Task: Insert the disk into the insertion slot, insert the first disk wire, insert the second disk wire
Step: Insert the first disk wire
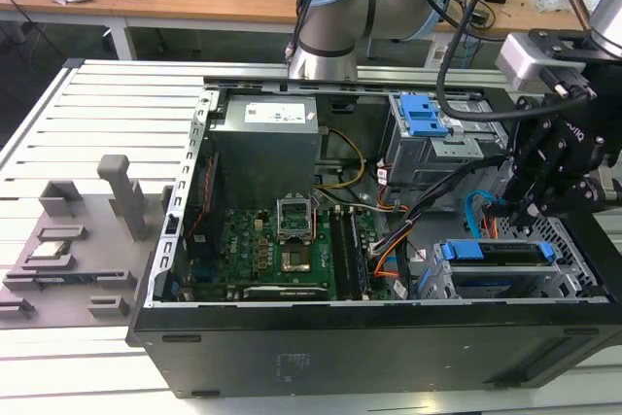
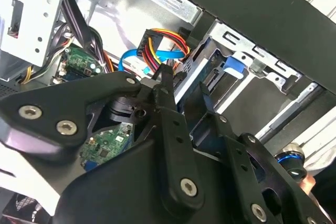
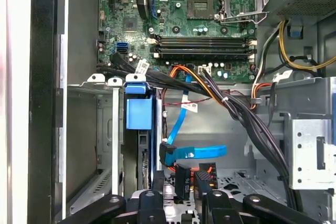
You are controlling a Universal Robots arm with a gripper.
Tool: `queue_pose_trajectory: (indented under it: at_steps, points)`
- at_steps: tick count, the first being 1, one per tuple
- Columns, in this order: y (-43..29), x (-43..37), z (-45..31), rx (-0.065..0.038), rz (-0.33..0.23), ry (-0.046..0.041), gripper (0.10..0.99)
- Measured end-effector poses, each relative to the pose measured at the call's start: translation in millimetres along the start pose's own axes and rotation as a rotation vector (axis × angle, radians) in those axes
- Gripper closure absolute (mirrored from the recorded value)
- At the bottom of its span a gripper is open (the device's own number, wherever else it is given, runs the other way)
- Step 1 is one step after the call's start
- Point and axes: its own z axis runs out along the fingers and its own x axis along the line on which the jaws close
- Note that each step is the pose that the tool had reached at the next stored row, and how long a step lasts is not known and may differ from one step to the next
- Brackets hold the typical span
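Note:
The disk (image 1: 505,252), silver in a blue carrier, lies inside the insertion slot (image 1: 569,240), a perforated metal bay at the case's corner on the exterior view's right. My gripper (image 1: 525,203) hangs just above the disk's end that faces away from the motherboard. In the first wrist view the disk (image 3: 139,114) is edge-on in the slot (image 3: 105,129), and the gripper (image 3: 181,195) sits at its connector end. A blue flat wire (image 3: 197,152) ends in a black plug close by. A black plug with red, yellow and orange wires (image 2: 152,43) lies just past the gripper (image 2: 184,85).
The open case holds a green motherboard (image 1: 282,250), a grey power supply (image 1: 267,148) and a taller cage with blue tabs (image 1: 428,128). A thick black cable bundle (image 3: 236,108) crosses beside the bay. Grey fixture blocks (image 1: 78,240) stand on the slatted table.

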Motion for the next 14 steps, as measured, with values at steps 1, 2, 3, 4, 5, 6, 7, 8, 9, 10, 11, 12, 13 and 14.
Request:
queue_pose_trajectory:
  at_steps: [1,2,3,4,5,6,7,8,9,10,11,12,13,14]
  points:
    - [0.0,0.0,0.4,0.0,0.0,0.0009,0.725]
    - [0.0,0.0,0.4,0.0,0.0,0.0008,0.725]
    - [0.0,0.0,0.4,0.0,0.0,0.0009,0.725]
    - [0.0,0.0,0.5,0.0,0.0,0.0008,0.725]
    - [0.0,0.0,0.4,0.0,0.0,0.0008,0.741]
    - [0.0,0.0,0.5,0.0,0.0,0.0008,0.804]
    - [0.1,0.0,0.5,0.0,0.0,0.0008,0.871]
    - [0.0,0.0,0.5,0.0,0.0,0.0008,0.918]
    - [0.0,0.0,0.5,0.0,0.0,0.0008,0.918]
    - [0.0,1.0,0.7,0.0,0.0,0.0005,0.918]
    - [0.0,2.9,0.5,0.0,0.0,0.0007,0.918]
    - [-0.1,5.5,0.5,0.0,0.0,0.0008,0.918]
    - [-0.1,8.9,0.6,0.0,0.0,0.0008,0.918]
    - [-0.2,12.2,0.6,0.0,0.0,0.0008,0.918]
